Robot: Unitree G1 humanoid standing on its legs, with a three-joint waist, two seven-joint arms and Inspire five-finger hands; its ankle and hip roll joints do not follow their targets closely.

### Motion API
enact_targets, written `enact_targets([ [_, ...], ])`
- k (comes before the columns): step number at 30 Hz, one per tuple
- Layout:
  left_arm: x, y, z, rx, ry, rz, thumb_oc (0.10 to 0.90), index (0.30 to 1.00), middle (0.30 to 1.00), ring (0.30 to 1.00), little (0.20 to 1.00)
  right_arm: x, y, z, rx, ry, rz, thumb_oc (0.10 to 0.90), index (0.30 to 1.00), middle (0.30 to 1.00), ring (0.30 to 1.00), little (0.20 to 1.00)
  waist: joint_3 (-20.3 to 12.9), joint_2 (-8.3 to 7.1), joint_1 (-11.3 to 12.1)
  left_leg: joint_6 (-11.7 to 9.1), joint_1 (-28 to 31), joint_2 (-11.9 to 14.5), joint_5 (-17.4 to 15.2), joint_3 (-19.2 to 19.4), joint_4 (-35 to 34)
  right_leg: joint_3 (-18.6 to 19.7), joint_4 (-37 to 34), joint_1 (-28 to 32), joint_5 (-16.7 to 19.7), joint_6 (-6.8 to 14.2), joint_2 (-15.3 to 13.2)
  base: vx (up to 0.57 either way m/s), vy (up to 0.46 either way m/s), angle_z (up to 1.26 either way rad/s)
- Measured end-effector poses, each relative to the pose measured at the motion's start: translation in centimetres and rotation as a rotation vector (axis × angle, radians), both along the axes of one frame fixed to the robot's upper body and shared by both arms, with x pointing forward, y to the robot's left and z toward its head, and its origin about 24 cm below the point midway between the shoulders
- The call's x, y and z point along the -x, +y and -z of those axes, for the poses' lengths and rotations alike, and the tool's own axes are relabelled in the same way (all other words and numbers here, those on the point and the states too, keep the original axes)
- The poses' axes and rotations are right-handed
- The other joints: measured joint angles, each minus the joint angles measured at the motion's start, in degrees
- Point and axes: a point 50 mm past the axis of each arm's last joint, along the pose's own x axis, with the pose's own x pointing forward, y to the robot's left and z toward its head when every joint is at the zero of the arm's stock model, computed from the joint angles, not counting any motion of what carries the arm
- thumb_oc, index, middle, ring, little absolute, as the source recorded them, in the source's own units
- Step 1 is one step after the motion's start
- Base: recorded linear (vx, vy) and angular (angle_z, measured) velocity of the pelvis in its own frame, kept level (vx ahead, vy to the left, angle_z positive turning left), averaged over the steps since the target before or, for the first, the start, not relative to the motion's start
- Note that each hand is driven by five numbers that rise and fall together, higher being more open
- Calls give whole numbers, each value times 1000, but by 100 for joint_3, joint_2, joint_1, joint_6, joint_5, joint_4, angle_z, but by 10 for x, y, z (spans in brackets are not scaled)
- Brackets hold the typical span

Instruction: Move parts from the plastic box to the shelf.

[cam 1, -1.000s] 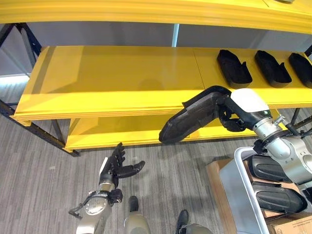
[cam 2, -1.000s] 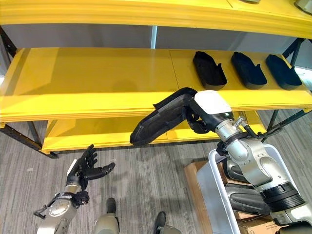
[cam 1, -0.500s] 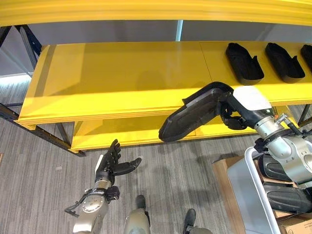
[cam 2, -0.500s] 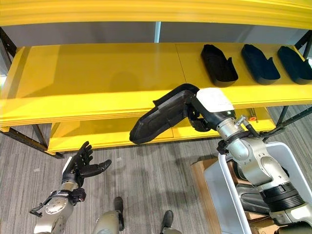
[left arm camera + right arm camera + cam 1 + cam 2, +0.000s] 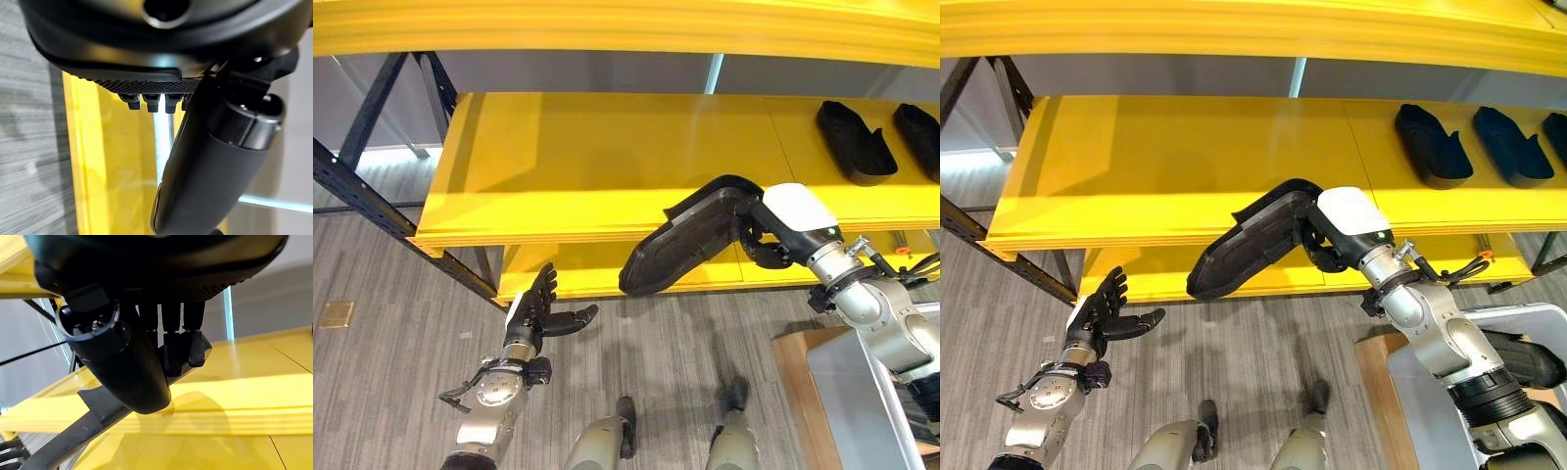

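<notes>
My right hand (image 5: 795, 213) is shut on a long black moulded part (image 5: 688, 238). It holds the part tilted, low end to the left, in front of the middle yellow shelf (image 5: 607, 157). In the right wrist view the fingers (image 5: 183, 345) curl over the part (image 5: 95, 404). Three similar black parts (image 5: 1435, 147) lie side by side on the shelf's right end. The grey plastic box (image 5: 1538, 315) stands at the lower right with another black part (image 5: 1530, 358) inside. My left hand (image 5: 536, 313) hangs open and holds nothing, low at the left above the floor.
A lower yellow shelf (image 5: 578, 269) sits beneath the middle one, and an upper shelf edge (image 5: 626, 29) runs along the top. Dark metal frame posts (image 5: 372, 186) stand at the left. A brown cardboard box (image 5: 795, 387) is beside the plastic box.
The camera has turned left, so the shelf's left end and frame now sit further right in view. The right hand keeps the part before the shelf edge. The left hand stays open.
</notes>
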Motion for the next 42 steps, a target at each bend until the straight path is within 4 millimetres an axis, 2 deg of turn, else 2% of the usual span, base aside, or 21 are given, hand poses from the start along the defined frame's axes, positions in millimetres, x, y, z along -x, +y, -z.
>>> enact_targets([
  [2,0,0,0,4,0,-3,900,1000,1000,1000,1000,1,-1,1,2,6,0,400,300,300,300,300,55,-122,0,-95,10,4,57,-190,-52,75,132,314,-15,49,191,92,-195,40],
  [4,9,4,6,4,26,-13,900,1000,1000,1000,1000,0,1,-2,3,-5,-11,400,300,300,300,300,59,-328,98,-268,18,34,113,-231,-115,15,113,791,56,53,512,65,-262,8],
  [5,13,5,10,8,41,-23,900,1000,1000,1000,1000,-1,2,-6,1,-19,-15,400,300,300,300,300,77,-341,201,-347,-10,125,97,-165,-74,-13,52,785,-43,299,563,46,-359,-14],
  [6,21,4,19,42,69,-55,900,1000,1000,1000,1000,-5,5,-6,-23,-21,-12,400,300,300,300,300,126,-200,110,-514,32,330,182,-304,-159,-125,130,810,-80,255,812,7,-212,-15],
  [8,28,3,24,52,90,-54,900,1000,1000,1000,1000,-4,2,-8,-13,-23,-5,400,300,300,300,300,137,-163,74,-688,48,643,282,-406,-294,-126,148,774,-193,128,1105,5,-142,-1],
  [11,31,1,28,58,104,-49,900,1000,1000,1000,1000,-5,0,-10,-5,-27,4,400,300,300,300,300,157,-129,-7,-875,129,930,405,-489,-511,-194,302,717,-326,-85,1382,7,-127,-5],
  [13,27,-3,25,62,91,-30,900,1000,1000,1000,1000,-5,-2,-13,6,-31,10,400,300,300,300,300,178,-40,-131,-959,281,1118,485,-495,-760,-166,523,639,-511,-243,1553,15,-118,-13],
  [20,21,-9,17,77,47,-18,900,1000,1000,1000,1000,-7,3,-17,17,-42,-7,400,300,300,300,300,173,157,-148,-1025,328,1123,598,-481,-917,-116,852,458,-674,-253,1538,13,-43,-1],
  [24,19,-8,15,78,40,-23,900,1000,1000,1000,1000,-13,17,-38,28,-107,-60,400,300,300,300,300,171,179,-89,-1035,319,1118,632,-474,-944,-117,935,384,-726,-268,1527,0,0,0],
  [30,17,-8,13,76,33,-21,900,1000,1000,1000,1000,-30,47,-81,95,-217,-148,400,300,300,300,300,172,185,66,-1036,325,1113,637,-500,-953,-132,1015,369,-788,-275,1517,-1,-7,1],
  [34,18,-9,14,79,37,-18,900,1000,1000,1000,1000,-42,47,-99,107,-252,-116,400,300,300,300,300,172,185,299,-1040,298,1100,650,-549,-967,-181,1059,356,-822,-276,1503,-3,-8,5],
  [38,20,-3,14,85,46,-24,900,1000,1000,1000,1000,-51,48,-112,139,-268,-88,400,300,300,300,300,175,186,343,-1049,150,1083,731,-656,-1016,-282,1118,231,-851,-294,1490,-19,-8,15],
  [40,23,-1,15,78,52,-25,900,1000,1000,1000,1000,-52,49,-123,144,-286,-79,400,300,300,300,300,194,220,494,-1043,40,1080,776,-656,-1049,-284,1163,84,-855,-300,1482,-22,3,5],
  [42,22,-1,14,79,50,-24,900,1000,1000,1000,1000,-53,48,-129,144,-308,-66,400,300,300,300,300,230,280,510,-1047,-66,1066,801,-733,-1047,-342,1182,33,-857,-303,1475,-23,11,15],
])
